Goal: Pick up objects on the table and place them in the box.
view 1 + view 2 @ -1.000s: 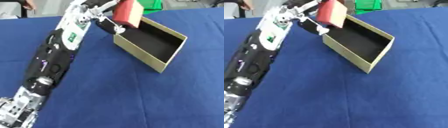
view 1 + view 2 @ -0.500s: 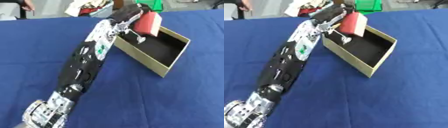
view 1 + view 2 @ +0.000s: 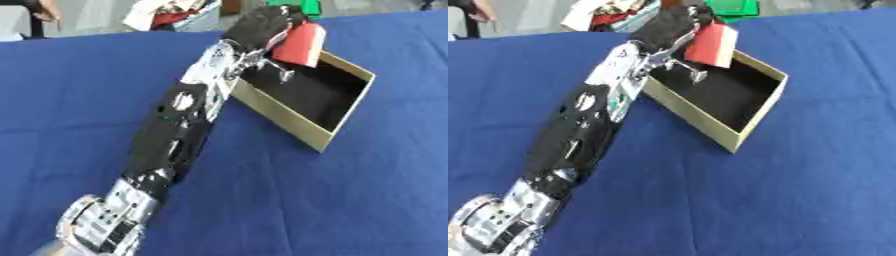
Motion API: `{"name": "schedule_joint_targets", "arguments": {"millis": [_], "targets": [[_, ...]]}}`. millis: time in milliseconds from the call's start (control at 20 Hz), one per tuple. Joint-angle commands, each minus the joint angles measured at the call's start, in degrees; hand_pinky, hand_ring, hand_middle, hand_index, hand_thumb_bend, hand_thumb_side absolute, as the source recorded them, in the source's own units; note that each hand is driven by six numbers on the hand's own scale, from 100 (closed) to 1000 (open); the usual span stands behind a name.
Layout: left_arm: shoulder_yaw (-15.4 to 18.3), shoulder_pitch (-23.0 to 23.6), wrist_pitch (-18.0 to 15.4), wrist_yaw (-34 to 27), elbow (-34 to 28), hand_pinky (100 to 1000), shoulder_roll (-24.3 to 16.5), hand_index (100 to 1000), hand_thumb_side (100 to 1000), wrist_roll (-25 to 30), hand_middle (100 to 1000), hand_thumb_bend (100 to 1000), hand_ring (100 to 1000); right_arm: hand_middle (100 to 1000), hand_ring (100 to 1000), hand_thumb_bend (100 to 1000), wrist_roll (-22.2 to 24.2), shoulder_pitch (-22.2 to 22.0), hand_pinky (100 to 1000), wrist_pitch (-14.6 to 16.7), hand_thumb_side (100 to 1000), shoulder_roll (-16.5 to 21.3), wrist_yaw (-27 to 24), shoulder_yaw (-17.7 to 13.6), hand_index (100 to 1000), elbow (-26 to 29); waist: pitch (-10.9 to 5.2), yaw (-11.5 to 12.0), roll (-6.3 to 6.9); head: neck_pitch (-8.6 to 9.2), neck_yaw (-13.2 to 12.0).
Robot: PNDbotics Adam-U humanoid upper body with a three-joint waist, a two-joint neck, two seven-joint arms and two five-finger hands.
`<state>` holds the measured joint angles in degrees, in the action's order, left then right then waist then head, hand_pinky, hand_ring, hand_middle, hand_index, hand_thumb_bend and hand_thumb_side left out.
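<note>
Across the blue table point(image 3: 385, 190), the robot's left arm is reaching from the lower left corner up toward the far middle, where the box point(image 3: 284, 114) is sitting with its open top facing the camera. That box is tan on the outside and dark inside, and nothing can be made out lying in it. Above its far corner, the left hand point(image 3: 262, 25) is grasping a red block point(image 3: 299, 44), fingers curled over the block's top so that it is hanging tilted over the rim. The right hand is showing in neither view. Beyond the table edge, a green object point(image 3: 735, 7) and some mixed clutter are lying well apart from the work.

Judging by this, the placing step is under way: the block is being carried and is not yet inside. The next move seems to call for uncurling the fingers further to let it drop into the box.
</note>
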<state>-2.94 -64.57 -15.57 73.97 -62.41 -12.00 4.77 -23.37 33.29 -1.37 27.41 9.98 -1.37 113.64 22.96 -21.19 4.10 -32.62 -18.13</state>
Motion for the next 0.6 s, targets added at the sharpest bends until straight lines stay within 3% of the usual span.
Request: {"name": "schedule_joint_targets", "arguments": {"millis": [50, 350, 600], "targets": [[-0.08, -1.26, -1.46, 4.70, -0.14, 800, -0.19, 916, 559, -1.38, 842, 758, 833, 779, 782, 100, 0.00, 0.44, 791, 0.03, 942, 0.76, -0.30, -0.49, 807, 0.95, -1.14, 0.01, -0.36, 0.55, -0.03], [0.00, -0.59, -3.17, 11.24, 0.77, 832, -0.04, 969, 642, -1.94, 892, 881, 867, 780, 782, 100, -0.39, -0.20, 791, -0.03, 941, 0.98, -0.27, -0.83, 807, 0.95, -1.39, 0.78, -0.47, 0.01, 0.48], [0.93, -0.38, -0.28, 10.65, -0.20, 809, 0.10, 962, 584, -4.92, 882, 871, 861, 780, 782, 100, -0.42, -0.39, 792, -0.04, 941, 0.88, -0.32, -0.84, 807, 0.95, -1.57, 1.08, -0.60, -0.37, 0.52]]}}
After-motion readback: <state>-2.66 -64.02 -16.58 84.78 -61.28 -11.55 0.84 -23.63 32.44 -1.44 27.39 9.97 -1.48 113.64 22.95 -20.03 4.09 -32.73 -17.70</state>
